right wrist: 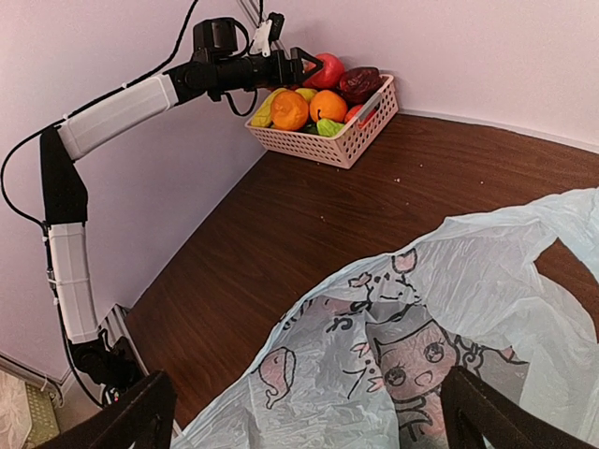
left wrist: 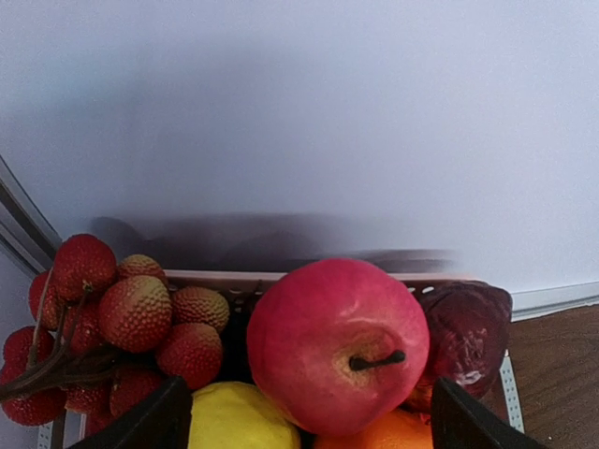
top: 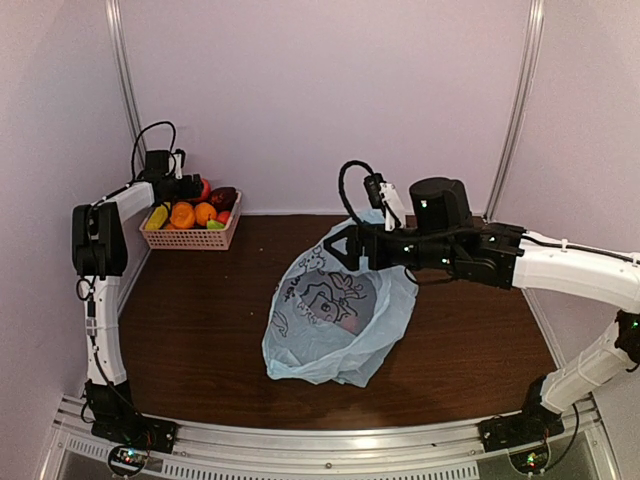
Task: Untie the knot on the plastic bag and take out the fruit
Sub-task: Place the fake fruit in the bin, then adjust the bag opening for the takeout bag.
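The light blue plastic bag [top: 335, 320] lies crumpled mid-table, cartoon print up [right wrist: 421, 355]. Its knot is not in view. My right gripper [top: 335, 245] hovers open over the bag's far end [right wrist: 314, 421], nothing between its fingers. Fruit fills the pink basket [top: 190, 238] at the back left. My left gripper [top: 190, 187] is over it, open. In the left wrist view a red apple [left wrist: 337, 346] rests on the other fruit between the spread fingers [left wrist: 140, 421], with a gap on the left side. Around it lie a red berry bunch [left wrist: 112, 327], a yellow piece [left wrist: 239, 416] and an orange [left wrist: 388, 432].
The basket [right wrist: 328, 140] stands against the back wall in the left corner. A dark red fruit [left wrist: 468, 332] lies at its right end. Brown tabletop [top: 200, 320] stretches between basket and bag. Pale walls close the cell on three sides.
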You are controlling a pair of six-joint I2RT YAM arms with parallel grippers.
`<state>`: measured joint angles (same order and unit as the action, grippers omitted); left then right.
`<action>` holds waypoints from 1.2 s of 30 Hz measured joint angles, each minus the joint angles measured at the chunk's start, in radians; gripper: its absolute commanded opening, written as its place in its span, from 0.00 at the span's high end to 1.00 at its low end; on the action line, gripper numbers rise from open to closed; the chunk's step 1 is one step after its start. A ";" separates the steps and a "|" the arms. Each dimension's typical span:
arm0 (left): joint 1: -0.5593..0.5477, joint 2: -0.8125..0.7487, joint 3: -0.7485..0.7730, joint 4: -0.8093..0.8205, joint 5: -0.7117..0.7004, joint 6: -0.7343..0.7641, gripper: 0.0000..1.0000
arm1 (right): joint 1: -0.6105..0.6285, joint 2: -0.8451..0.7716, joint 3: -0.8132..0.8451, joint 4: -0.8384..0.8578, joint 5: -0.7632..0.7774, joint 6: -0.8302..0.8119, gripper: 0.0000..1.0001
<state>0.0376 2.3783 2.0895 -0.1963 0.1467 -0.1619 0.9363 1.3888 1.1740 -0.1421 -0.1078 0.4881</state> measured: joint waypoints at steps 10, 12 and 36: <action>0.000 -0.045 -0.003 -0.029 0.044 -0.001 0.09 | 0.000 -0.013 0.000 0.000 0.007 -0.004 0.01; 0.000 -0.092 -0.026 -0.035 0.048 -0.003 0.10 | 0.000 -0.027 -0.001 -0.001 0.014 -0.011 0.01; -0.293 -1.020 -1.005 0.012 0.262 -0.256 0.15 | 0.075 -0.193 -0.047 -0.217 0.202 -0.123 0.13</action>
<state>-0.2558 1.3582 1.0843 -0.1844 0.4091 -0.4175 1.0115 1.1954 1.1271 -0.3595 0.0940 0.3653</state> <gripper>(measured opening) 0.839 0.894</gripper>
